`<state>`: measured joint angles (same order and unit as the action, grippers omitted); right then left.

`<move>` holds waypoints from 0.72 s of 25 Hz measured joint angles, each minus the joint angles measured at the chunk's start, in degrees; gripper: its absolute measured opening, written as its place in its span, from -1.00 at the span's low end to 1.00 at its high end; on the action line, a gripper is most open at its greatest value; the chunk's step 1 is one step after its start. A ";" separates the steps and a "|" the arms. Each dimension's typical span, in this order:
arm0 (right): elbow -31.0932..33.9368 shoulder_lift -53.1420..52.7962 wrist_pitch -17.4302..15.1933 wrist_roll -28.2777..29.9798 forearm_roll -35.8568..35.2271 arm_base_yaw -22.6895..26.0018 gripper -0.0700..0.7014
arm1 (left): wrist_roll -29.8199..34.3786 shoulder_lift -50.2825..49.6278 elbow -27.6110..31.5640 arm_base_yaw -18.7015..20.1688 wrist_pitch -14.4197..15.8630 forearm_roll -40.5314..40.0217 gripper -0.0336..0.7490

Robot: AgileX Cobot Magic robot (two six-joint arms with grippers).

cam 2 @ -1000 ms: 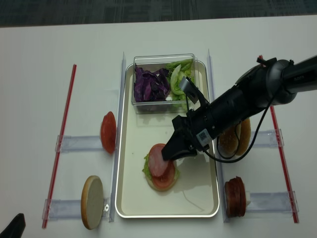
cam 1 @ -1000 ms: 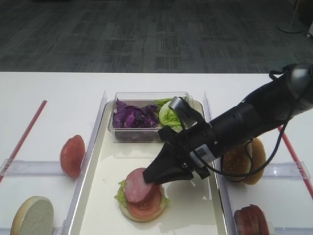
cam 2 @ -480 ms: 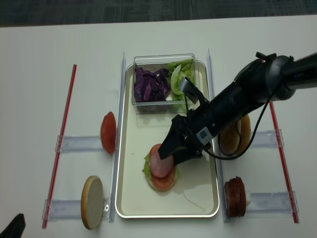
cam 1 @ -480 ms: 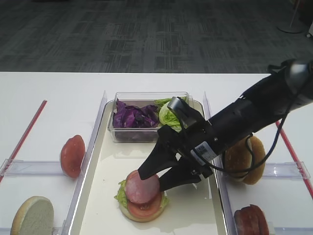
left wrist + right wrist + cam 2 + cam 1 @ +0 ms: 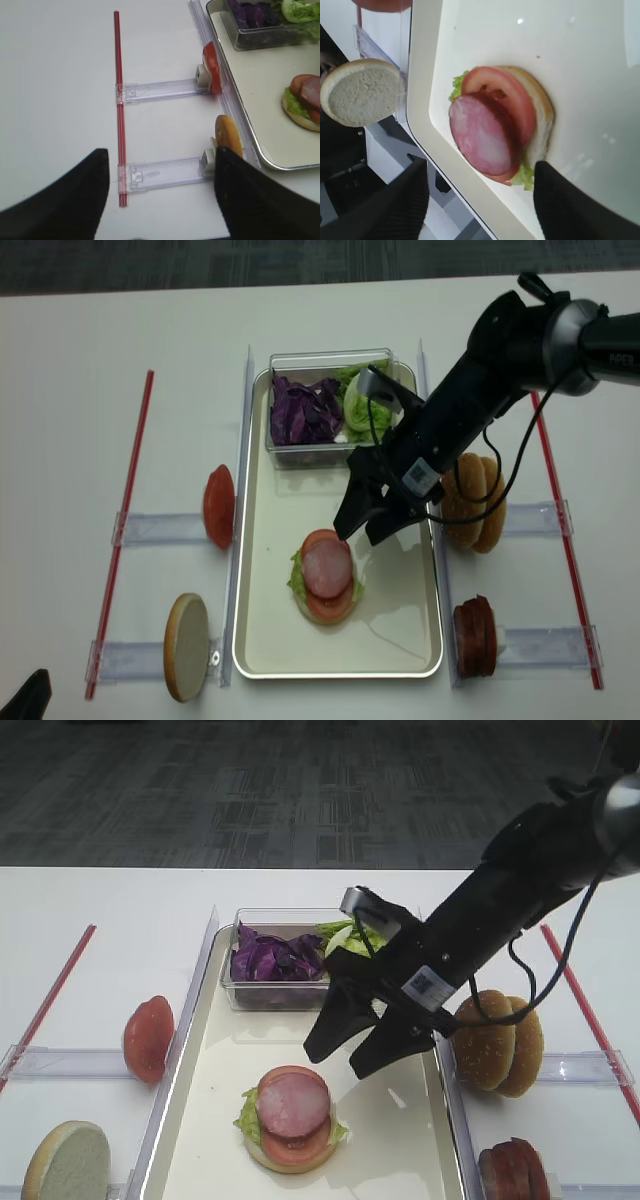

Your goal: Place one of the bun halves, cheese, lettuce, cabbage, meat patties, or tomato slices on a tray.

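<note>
Exterior high view: the right end effector [image 5: 352, 1048] hangs above the tray [image 5: 200, 1080] with its two fingers spread wide and nothing between them. The meat patty [image 5: 292, 1104] lies flat on a tomato slice [image 5: 300, 1145], on lettuce and a bun base, below the fingertips and toward the near left of them. The stack is round, so it offers no long axis to line up with. Two sesame bun tops [image 5: 499, 1053] stand on edge just right of the tray, close under this arm; more patties [image 5: 514, 1170] sit at the near right.

Right wrist view: the camera looks down on the patty [image 5: 481, 133], which sits a little off centre on the tomato slice [image 5: 512, 95], overhanging toward the tray rim [image 5: 422, 100]. Both dark fingers [image 5: 395, 200] frame the stack from either side without touching it. A cut bun half [image 5: 360, 91] stands outside the rim.

Left wrist view: the left end effector [image 5: 160, 192] hovers over the bare worktop [image 5: 60, 75], fingers apart and empty, well clear of the tray [image 5: 260, 150]. A tomato slice [image 5: 212, 64] and a bun half [image 5: 228, 141] stand on edge in clear holders directly ahead of it.

Realsense view: the right arm is nearer the bun tops [image 5: 470, 512] and spare patties [image 5: 475, 637]; the left-side pieces belong to the left arm.
</note>
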<state>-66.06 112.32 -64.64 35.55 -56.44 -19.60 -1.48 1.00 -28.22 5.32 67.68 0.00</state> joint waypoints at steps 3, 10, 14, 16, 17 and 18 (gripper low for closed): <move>-1.92 -1.58 -0.67 -4.44 1.95 0.00 0.43 | 0.00 0.00 0.00 0.00 0.00 0.00 0.19; -8.08 -3.05 -3.35 -14.30 7.64 0.00 0.43 | 0.00 0.00 0.00 0.00 0.00 0.00 0.19; -10.52 -4.63 -3.63 -18.88 13.44 0.00 0.43 | 0.00 0.00 0.00 0.00 0.00 0.00 0.19; -11.19 -5.80 -3.89 -20.92 15.46 0.00 0.43 | 0.00 0.00 0.00 0.00 0.00 0.00 0.19; -11.21 -6.56 -4.02 -21.62 16.32 0.00 0.43 | 0.00 0.00 0.00 0.00 0.00 0.00 0.19; -11.34 -7.40 -4.22 -22.18 17.06 0.00 0.43 | 0.00 0.00 0.00 0.00 0.00 0.00 0.19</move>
<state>-77.40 104.92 -68.86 13.37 -39.39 -19.60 -1.48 1.00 -28.22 5.32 67.68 0.00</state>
